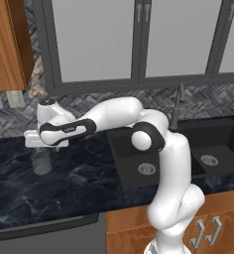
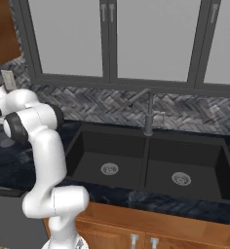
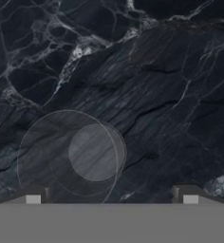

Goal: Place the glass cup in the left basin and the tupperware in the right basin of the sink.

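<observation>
The glass cup (image 1: 41,161) stands upright on the dark marble counter, well left of the sink (image 1: 120,140). My gripper (image 1: 42,147) hangs just above it, pointing straight down. In the hand view I look into the cup (image 3: 80,156) from above. My gripper (image 3: 111,197) is open with nothing between its fingers, and the cup sits off-centre toward the left fingertip (image 3: 34,198). The left basin (image 2: 90,160) and the right basin (image 2: 204,168) each hold only a silver drain. The tupperware is out of view.
A dark faucet (image 2: 148,114) rises behind the sink's divider. Windows and a herringbone backsplash (image 2: 102,104) run along the back. A wooden wall cabinet (image 1: 7,44) hangs at the upper left, close above the arm's reach. The counter's front edge (image 1: 44,223) lies below the cup.
</observation>
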